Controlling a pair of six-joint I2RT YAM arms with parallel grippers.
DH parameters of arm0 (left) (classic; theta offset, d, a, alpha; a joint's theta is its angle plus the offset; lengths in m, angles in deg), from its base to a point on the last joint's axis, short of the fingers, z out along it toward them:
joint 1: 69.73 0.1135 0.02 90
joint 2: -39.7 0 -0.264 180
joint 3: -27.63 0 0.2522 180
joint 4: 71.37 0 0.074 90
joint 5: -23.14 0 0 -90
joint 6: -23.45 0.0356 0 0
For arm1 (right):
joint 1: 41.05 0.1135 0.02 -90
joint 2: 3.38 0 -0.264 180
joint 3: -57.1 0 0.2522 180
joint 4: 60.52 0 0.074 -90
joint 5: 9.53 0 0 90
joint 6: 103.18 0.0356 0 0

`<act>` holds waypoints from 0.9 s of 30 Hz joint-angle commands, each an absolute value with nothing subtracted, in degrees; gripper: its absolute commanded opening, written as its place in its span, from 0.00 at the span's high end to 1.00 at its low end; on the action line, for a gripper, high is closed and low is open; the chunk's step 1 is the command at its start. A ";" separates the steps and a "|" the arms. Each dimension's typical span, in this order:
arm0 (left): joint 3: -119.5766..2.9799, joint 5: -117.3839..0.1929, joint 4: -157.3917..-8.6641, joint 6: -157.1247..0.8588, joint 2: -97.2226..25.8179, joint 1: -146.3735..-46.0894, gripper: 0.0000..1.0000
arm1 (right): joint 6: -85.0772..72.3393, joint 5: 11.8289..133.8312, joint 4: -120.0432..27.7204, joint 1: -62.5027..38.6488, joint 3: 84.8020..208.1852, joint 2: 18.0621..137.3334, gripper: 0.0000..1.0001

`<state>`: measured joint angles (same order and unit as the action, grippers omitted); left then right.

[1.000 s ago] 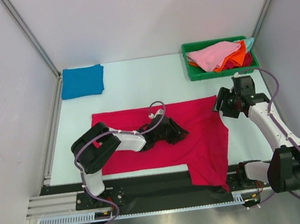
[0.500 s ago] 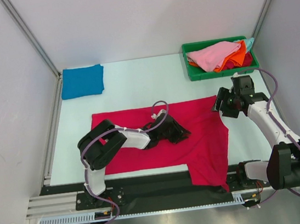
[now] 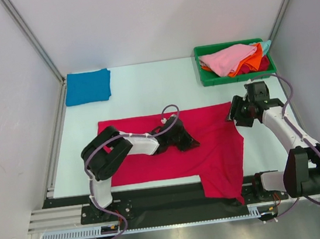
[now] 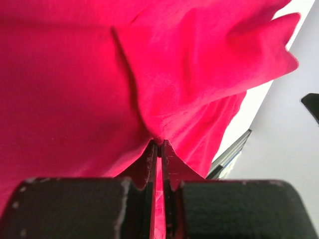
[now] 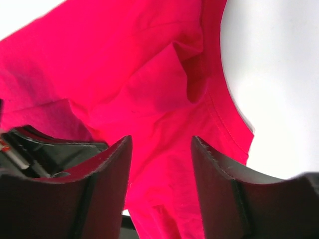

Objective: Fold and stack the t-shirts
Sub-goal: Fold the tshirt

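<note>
Left gripper (image 4: 158, 145) is clenched on a pinched-up ridge of the crimson t-shirt (image 3: 214, 150) — wrist cam shows its jaws pressed together w/ a thin fold of cloth between them, fabric tenting up from that spot. It sits low over the shirt's middle, approx. mid-table (image 3: 144, 92). Right gripper (image 3: 237, 114) is at the shirt's far right corner, jaws apart, nothing gripped; hem and a puckered fold show between them in its wrist cam. Shirt lies mostly spread flat, its near right part hanging over the table's front edge. Folded blue t-shirt (image 3: 88, 86) lies at the far left corner, well apart. Green bin (image 3: 214, 81) at far right holds a heap — pink t-shirt (image 3: 227, 59) on top, orange t-shirt (image 3: 253, 60) under it, a bit of light blue t-shirt (image 3: 266, 45) at the back.
</note>
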<state>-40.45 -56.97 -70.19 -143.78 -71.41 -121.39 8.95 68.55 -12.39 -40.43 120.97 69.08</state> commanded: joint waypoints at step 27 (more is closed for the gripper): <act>-52.13 -44.98 -78.80 -126.14 -70.42 -112.80 0.92 | 6.15 67.73 -21.53 -40.61 126.38 87.49 0.46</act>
